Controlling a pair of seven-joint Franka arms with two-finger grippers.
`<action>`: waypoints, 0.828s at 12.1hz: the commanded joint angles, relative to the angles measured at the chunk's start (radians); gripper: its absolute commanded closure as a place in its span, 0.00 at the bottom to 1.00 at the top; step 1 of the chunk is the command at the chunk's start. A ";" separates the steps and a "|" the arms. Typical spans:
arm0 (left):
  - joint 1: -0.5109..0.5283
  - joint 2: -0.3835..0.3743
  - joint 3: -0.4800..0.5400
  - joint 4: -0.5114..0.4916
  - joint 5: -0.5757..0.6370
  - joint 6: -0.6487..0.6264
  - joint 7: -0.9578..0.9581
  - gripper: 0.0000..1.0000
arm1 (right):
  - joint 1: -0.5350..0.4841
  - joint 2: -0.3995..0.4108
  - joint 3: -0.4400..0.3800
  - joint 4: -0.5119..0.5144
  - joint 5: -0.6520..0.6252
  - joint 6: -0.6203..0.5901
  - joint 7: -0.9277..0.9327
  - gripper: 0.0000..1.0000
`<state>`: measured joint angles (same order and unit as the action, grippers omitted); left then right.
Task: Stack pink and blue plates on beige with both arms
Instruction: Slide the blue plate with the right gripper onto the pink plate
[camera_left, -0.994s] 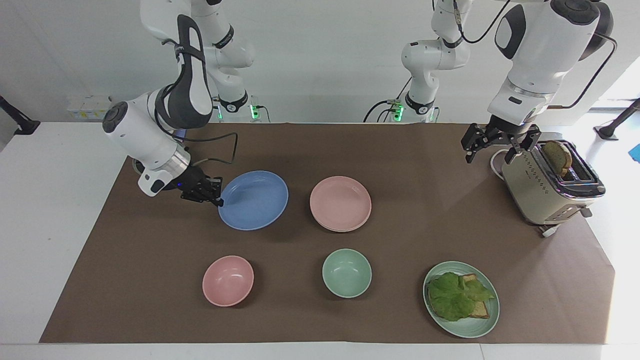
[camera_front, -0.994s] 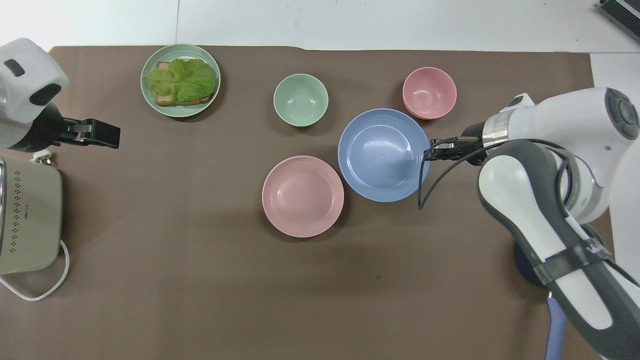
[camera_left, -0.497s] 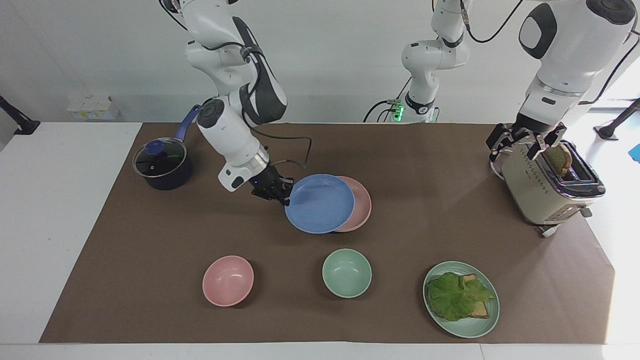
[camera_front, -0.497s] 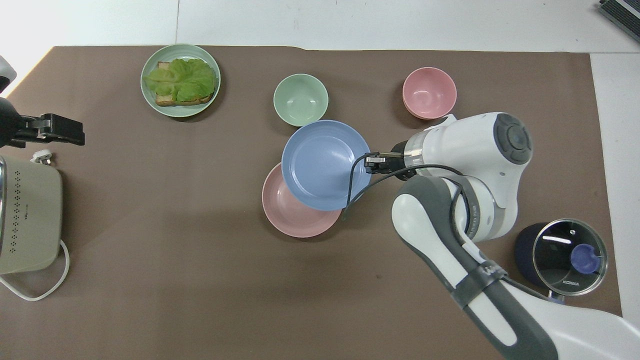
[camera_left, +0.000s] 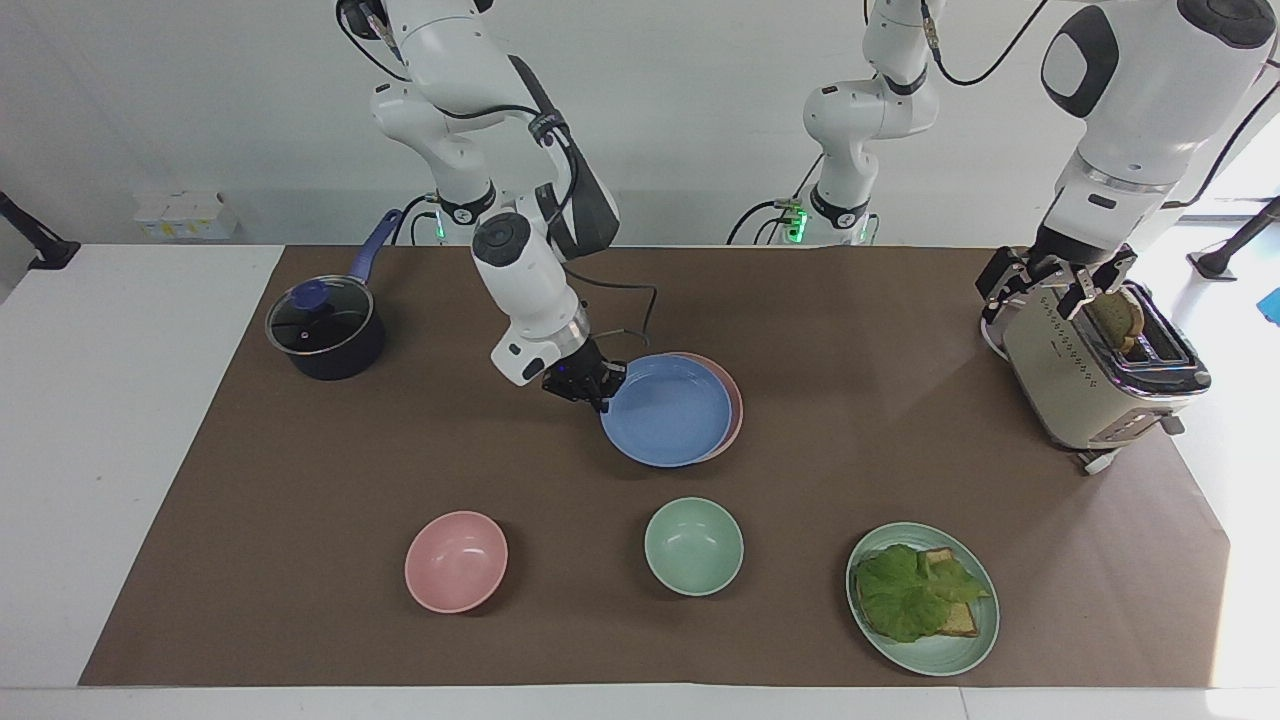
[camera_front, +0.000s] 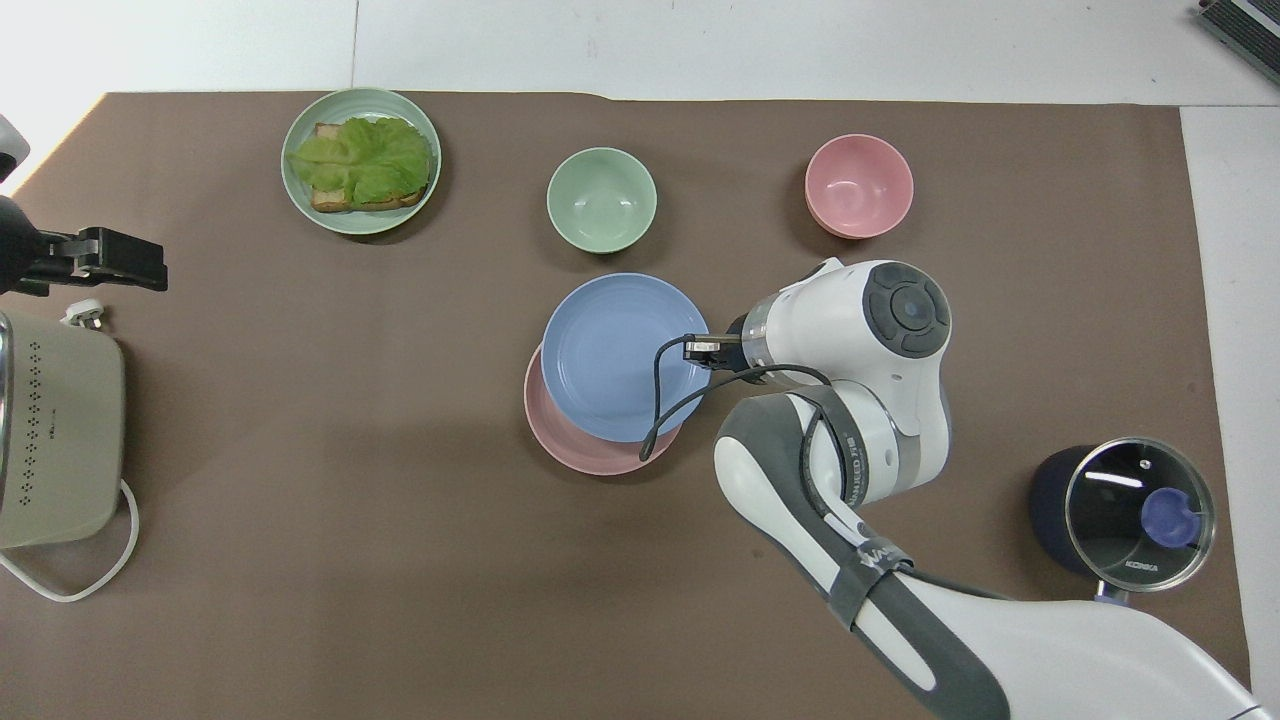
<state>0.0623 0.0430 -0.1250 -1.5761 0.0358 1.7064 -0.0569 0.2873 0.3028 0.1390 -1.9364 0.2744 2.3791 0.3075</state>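
**Blue plate being carried over the pink plate**

Clamping the blue plate (camera_left: 665, 412) by the rim on the side toward the right arm's end of the surface (camera_left: 250, 520): right end effector (camera_left: 598, 385), fingers pinched shut on that edge. Hanging over the pink plate (camera_left: 737, 415) and covering most of it, leaving only a crescent of pink showing; touching or just above, impossible to tell. Sitting near the middle of the brown-covered surface, that pink plate.

Waiting over the cream toaster (camera_left: 1085, 385) at the left arm's end: left end effector (camera_left: 1058, 285), fingers standing apart and gripping nothing. Poking up from the toaster's slot: a slice of bread (camera_left: 1117, 315).

Standing toward the right arm's end: a dark pot (camera_front: 1050, 500) under a glass lid (camera_front: 1140, 510), showing the word "KONKA" on the lid's rim. Carrying writing too small to read: a grey band on the right arm.

Lying in a row farther from the robots than the two plates: pink bowl (camera_left: 456, 561), green bowl (camera_left: 693, 546), and green plate (camera_left: 935, 655) bearing lettuce on bread.
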 joint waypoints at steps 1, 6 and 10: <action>0.007 -0.025 -0.001 -0.024 -0.010 -0.010 0.006 0.00 | 0.022 -0.002 0.002 0.001 -0.023 0.017 0.047 1.00; 0.007 -0.025 -0.001 -0.024 -0.010 -0.010 0.006 0.00 | 0.056 -0.013 0.001 -0.029 -0.034 0.006 0.048 1.00; 0.007 -0.025 -0.001 -0.024 -0.010 -0.010 0.006 0.00 | 0.056 -0.005 0.001 -0.029 -0.064 0.008 0.048 0.81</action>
<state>0.0623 0.0429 -0.1250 -1.5761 0.0358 1.7058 -0.0569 0.3467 0.3035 0.1366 -1.9551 0.2420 2.3790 0.3321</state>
